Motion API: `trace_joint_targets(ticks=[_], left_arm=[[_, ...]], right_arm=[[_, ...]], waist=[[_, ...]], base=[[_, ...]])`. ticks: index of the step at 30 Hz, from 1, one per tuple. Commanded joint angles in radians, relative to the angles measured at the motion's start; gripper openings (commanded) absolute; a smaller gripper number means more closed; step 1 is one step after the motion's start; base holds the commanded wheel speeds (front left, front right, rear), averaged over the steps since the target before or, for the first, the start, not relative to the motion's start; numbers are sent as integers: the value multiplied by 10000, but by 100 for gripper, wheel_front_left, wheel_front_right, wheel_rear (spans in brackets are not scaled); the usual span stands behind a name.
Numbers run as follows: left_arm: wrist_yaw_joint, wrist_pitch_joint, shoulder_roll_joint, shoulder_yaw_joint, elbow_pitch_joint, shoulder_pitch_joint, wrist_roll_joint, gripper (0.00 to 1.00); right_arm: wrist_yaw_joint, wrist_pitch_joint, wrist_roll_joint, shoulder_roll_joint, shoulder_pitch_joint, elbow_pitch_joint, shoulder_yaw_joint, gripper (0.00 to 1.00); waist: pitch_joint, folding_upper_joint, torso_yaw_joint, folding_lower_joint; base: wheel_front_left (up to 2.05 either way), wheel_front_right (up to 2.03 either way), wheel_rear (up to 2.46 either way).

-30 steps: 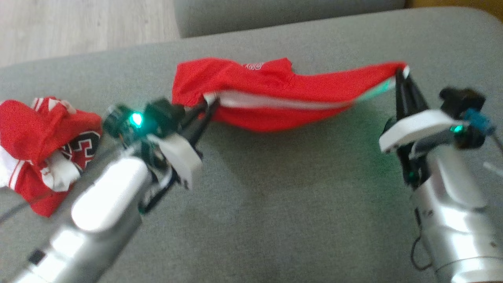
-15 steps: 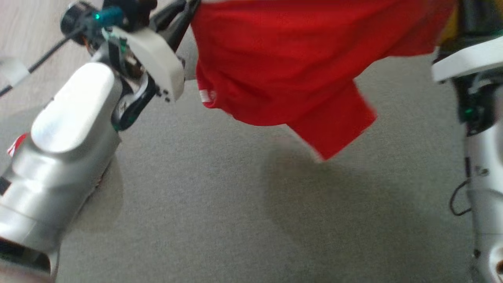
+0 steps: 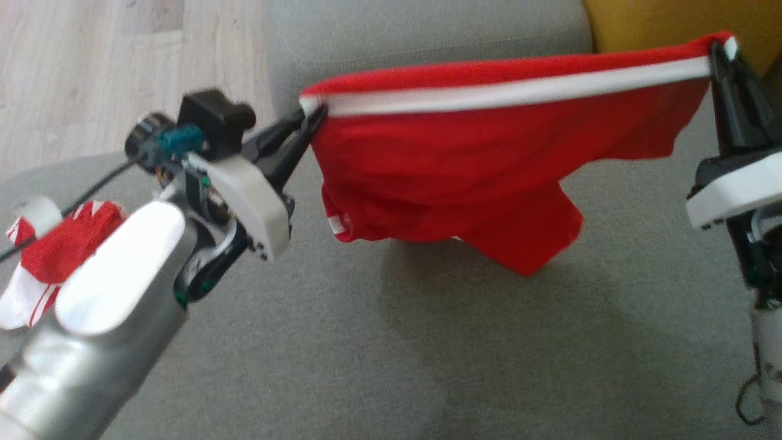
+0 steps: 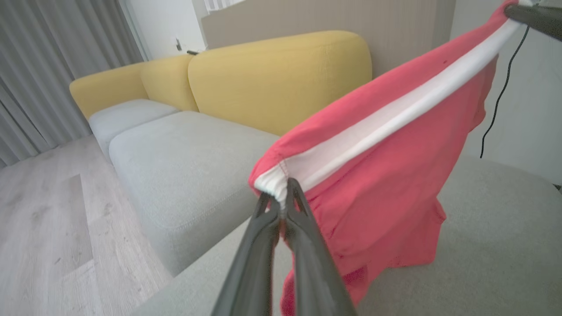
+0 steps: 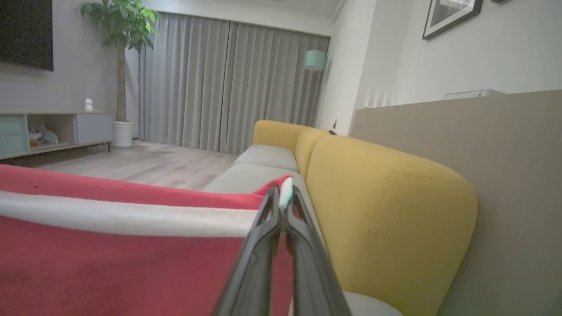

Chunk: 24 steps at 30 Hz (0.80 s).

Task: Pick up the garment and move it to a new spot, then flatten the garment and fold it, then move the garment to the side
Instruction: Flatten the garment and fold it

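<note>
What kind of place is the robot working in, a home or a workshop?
Most likely a home living room: a yellow-backed sofa with grey seats, long grey curtains, a potted plant and a framed picture on the wall.

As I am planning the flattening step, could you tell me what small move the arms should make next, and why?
Probably lower both arms together, keeping them apart, to lay the garment onto the grey cushion. The left gripper and right gripper each pinch one end of its white band, which runs taut, and the cloth hangs below it.
</note>
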Motion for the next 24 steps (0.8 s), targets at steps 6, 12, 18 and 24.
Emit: trace_joint_targets(ticks=[6,12,18,24], left_arm=[[457,481,974,588,-1335,-371,-43,0],[391,752,917,831,-451,-1840,193,0],[310,-38,299,1050,1852,-4652,1168,0],[521,-1533,-335,1215,3669,-6721,1980,0]], right_arm=[[-7,689,215,-639,-218,-1118,182,0],[-7,786,41,-1491,-2204,-105,1330,0],[-7,-199,99,-1432,-5874,2786,2325,0],[-7,-1802,-424,-996,-8465,5103,2427,0]], waist=[[874,-1,8,0],[2284,-1,-136,0],[3654,-1,-228,0],[4279,-1,-191,0]], base=[[0,0,0],[0,0,0],[0,0,0],[0,0,0]])
